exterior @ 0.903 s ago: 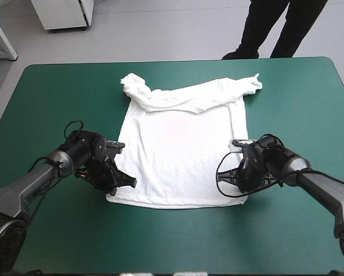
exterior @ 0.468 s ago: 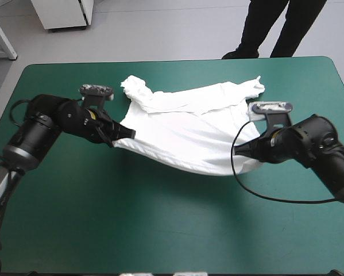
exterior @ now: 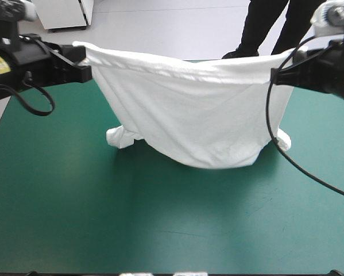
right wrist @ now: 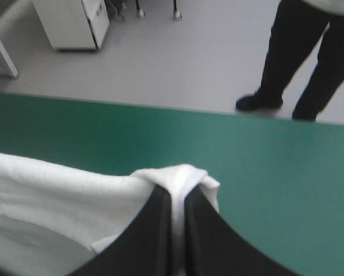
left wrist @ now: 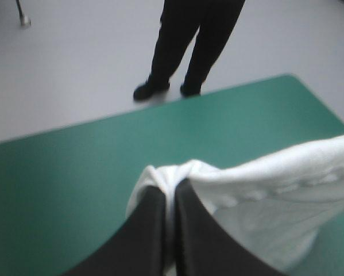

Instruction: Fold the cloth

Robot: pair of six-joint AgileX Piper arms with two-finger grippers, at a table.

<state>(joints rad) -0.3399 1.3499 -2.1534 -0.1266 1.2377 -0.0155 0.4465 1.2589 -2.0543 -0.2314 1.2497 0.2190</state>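
Nearest the robot, the teal-green cover [exterior: 160, 224] lies bare right across the front of the table. A little farther in, the T-shirt [exterior: 200, 115] comes down to meet it. Its lowest fold hangs at or just on the cover, though I can't say for sure that it touches. A bunched sleeve [exterior: 119, 138] lies at its left foot and another lump of cloth [exterior: 282, 138] at its right.

Above that, the white sheet is slung between the two arms like a hammock, one stitched edge pulled nearly straight across the top. The left gripper [exterior: 82, 62] is clenched on the left corner of that edge. In its wrist view the black fingers [left wrist: 154, 230] are pinched together in one arch, and cloth [left wrist: 263, 184] bulges out around their tips. The right gripper [exterior: 278, 75] is doing the same on the opposite corner, fingers [right wrist: 200, 236] all but meeting, with a puff of white fabric [right wrist: 57, 184] wrapped over their tips. Beyond the held edge are the grey floor and a person's legs.

It looks light, limp and thin, with no stiffness at all. The middle sags the moment tension drops, and the loose sleeves will drag and bunch. The corners of that doubled, stitched edge seem the right hold, since thicker cloth should slip less. The main risk I see is one corner creeping out, or the arms drifting together and letting the sheet slump. I'd judge the fold only begun, with the raised edge not yet laid down.
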